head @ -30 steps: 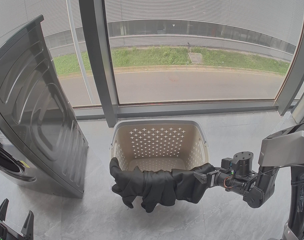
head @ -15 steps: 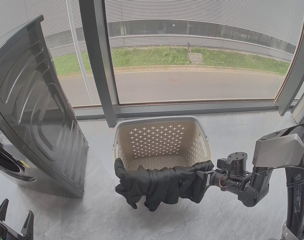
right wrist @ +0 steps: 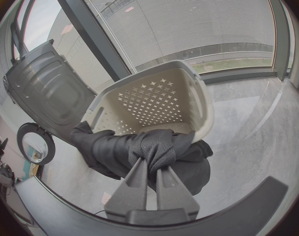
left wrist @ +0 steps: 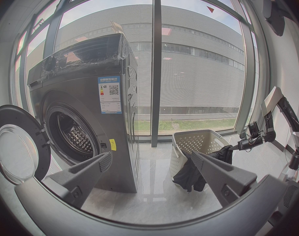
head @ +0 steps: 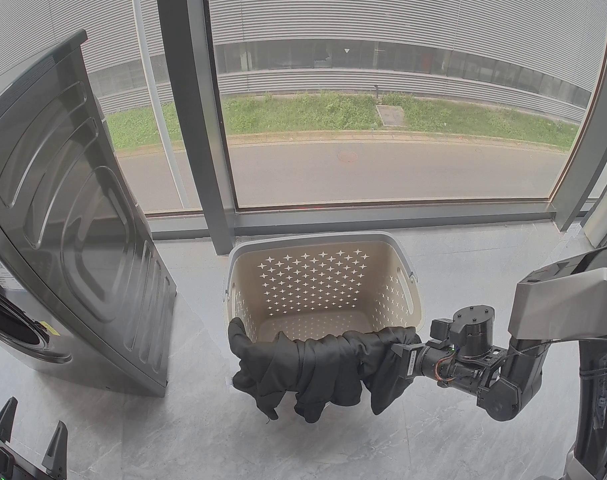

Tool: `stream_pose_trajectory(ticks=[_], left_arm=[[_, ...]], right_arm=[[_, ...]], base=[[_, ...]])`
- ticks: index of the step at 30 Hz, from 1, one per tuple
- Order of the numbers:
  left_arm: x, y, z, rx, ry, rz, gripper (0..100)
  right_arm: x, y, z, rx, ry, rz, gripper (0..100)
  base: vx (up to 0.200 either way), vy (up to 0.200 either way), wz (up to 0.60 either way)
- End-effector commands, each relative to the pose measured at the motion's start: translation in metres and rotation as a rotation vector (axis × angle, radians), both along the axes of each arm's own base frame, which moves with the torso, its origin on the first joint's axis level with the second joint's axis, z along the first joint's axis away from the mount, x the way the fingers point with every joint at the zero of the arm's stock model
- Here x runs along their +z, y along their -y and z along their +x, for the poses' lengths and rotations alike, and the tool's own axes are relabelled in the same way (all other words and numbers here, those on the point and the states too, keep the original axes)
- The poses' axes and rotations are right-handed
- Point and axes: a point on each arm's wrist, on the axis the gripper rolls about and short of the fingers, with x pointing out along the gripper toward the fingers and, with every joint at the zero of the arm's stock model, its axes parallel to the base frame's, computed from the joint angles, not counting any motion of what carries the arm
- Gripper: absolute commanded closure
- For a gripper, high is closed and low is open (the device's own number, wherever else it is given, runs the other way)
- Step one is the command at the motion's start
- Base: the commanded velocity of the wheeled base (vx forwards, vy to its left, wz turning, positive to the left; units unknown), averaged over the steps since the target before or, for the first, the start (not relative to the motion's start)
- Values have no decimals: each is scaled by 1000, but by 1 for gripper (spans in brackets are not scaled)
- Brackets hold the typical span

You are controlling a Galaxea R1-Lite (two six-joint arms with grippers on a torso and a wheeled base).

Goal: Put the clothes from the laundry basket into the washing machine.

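The right claw (head: 398, 356) is clamped on a bunch of the black garment (head: 317, 368). Its two fingers (right wrist: 139, 177) are drawn close together, with the cloth wadded at their tips. From the claw the garment runs along the near rim of the laundry basket (head: 320, 240) — draped over that rim, with folds hanging down the outside toward the pale floor (head: 450, 268). Its far end sits at the basket corner at the other end of that rim. The basket stands just ahead of the claw, and a big window (head: 383, 101) rises behind it.

Past the garment's far end, well apart from the right claw, stands the grey washing machine (head: 70, 221). Its round door (left wrist: 16, 148) is swung wide open, and the drum (left wrist: 74, 136) shows through the opening.

The left claw (left wrist: 151, 156) sits low on the machine's side, fingers spread apart with nothing between them — the machine's front lies ahead of one finger, the basket and garment ahead of the other.
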Motion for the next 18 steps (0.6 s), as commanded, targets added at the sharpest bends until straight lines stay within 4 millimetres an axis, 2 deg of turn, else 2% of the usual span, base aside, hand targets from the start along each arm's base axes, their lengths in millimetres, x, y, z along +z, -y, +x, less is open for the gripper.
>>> stream_pose_trajectory(ticks=[1,5,11,18], left_arm=[[-5,0,0,0,1,-1,0],[-5,0,0,0,1,-1,0],[-5,0,0,0,1,-1,0],[-5,0,0,0,1,-1,0]], right_arm=[[35,-9,-22,52,57,48,100],[53,-9,-33,70,90,69,100],[63,-7,-34,65,123,86,100],[90,-8,-40,76,220,136,100]], base=[[0,0,0],[0,0,0],[0,0,0],[0,0,0]])
